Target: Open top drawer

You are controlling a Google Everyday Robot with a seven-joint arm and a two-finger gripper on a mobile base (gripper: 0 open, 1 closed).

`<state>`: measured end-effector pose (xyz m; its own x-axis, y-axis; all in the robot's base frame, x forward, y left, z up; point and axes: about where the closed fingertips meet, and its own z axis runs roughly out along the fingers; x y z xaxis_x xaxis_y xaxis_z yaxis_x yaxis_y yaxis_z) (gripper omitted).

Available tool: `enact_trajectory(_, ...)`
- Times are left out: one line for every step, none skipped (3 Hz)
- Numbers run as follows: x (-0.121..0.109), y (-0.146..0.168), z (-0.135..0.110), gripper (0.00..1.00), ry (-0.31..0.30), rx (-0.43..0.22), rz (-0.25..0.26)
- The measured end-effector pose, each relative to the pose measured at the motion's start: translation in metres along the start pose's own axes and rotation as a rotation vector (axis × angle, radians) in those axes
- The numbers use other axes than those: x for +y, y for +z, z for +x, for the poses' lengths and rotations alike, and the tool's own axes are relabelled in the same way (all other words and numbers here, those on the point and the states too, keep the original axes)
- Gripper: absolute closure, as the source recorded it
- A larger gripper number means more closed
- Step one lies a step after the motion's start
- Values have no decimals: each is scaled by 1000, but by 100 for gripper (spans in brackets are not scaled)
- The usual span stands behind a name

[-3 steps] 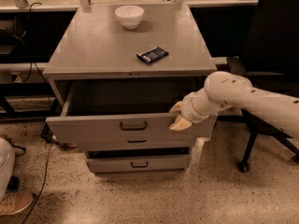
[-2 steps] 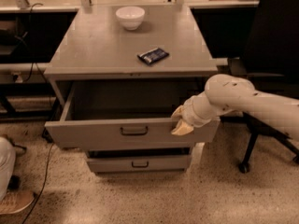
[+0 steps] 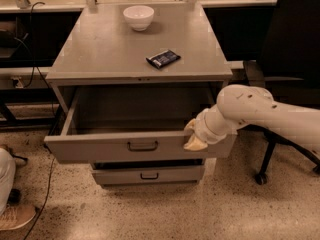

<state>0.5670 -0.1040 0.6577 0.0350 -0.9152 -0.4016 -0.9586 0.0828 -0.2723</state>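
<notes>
The top drawer [image 3: 100, 146] slid farther out within a second, nearly open; the gripper [image 3: 192, 135] held its front rim, jaws clamped.

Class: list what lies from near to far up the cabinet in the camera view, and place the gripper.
Lower drawer → top drawer, gripper at its front's right end → dark packet → white bowl.

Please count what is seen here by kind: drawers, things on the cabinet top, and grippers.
Grey metal drawers: 2, the open top drawer and the lower drawer
Round white bowl: 1
Flat dark packet: 1
Pale gripper, at the top drawer's front, right of its handle: 1
Total: 5
</notes>
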Motion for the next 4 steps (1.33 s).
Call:
enact_trajectory(0, 0, 0, 100, 0, 0, 0)
enact_trajectory(32, -13, -4, 100, 44, 45, -31)
enact_trajectory(32, -12, -4, 100, 44, 45, -31)
enact_trajectory(56, -20, -7, 100, 79, 69, -50)
